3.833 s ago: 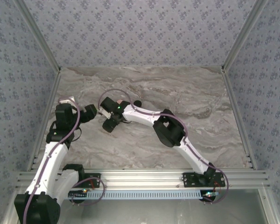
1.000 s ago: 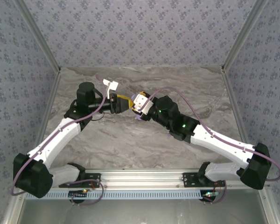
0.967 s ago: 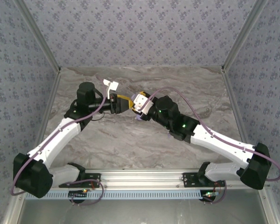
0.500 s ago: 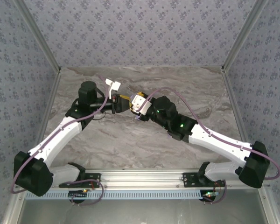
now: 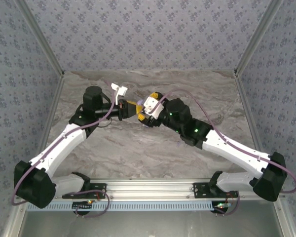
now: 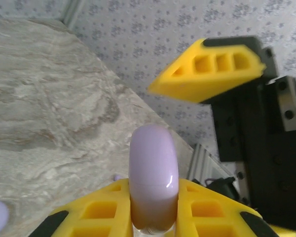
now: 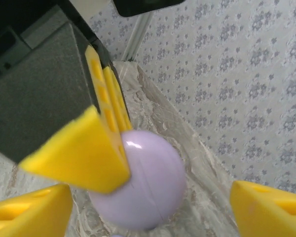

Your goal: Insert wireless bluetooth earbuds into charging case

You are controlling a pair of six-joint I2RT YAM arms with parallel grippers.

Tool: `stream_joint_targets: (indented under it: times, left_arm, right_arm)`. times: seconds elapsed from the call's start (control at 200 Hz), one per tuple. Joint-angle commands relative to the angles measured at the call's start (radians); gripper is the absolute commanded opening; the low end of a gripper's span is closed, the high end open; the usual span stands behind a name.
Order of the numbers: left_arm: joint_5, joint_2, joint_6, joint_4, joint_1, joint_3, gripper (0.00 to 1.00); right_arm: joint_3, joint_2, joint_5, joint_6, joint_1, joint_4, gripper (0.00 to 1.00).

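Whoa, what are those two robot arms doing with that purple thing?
The two arms meet over the middle of the table. The left claw is shut on a round lavender case, pinching it by its edge. The right claw is open, with its yellow fingers spread wide on either side of the case and not gripping it. The case looks closed, and no earbud is going in yet.

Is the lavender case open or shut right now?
Shut. The case shows only a thin seam, its two halves together, and it is pinched edge-on between the left fingers.
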Motion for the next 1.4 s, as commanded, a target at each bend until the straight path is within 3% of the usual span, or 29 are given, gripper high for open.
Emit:
stream_joint_targets:
  times: [0.0, 0.195, 0.345, 0.73, 1.394]
  left_arm:
    - [-0.114, -0.073, 0.076, 0.045, -0.006, -0.025, 0.08]
    - [-0.207, -0.164, 0.231, 0.201, -0.072, -0.126, 0.07]
    - [-0.282, -0.200, 0.356, 0.245, -0.140, -0.166, 0.02]
    - [-0.280, -0.188, 0.392, 0.269, -0.169, -0.165, 0.00]
    - [-0.270, -0.177, 0.440, 0.226, -0.181, -0.162, 0.00]
  right_arm:
    - [-0.034, -0.102, -0.152, 0.134, -0.069, -0.007, 0.99]
    - [-0.052, -0.151, -0.467, 0.421, -0.260, 0.022, 1.00]
    - [-0.044, -0.126, -0.579, 0.496, -0.280, 0.073, 1.00]
    - [-0.013, -0.046, -0.548, 0.483, -0.254, 0.086, 1.00]
    - [0.091, 0.050, -0.550, 0.488, -0.318, 0.056, 1.00]
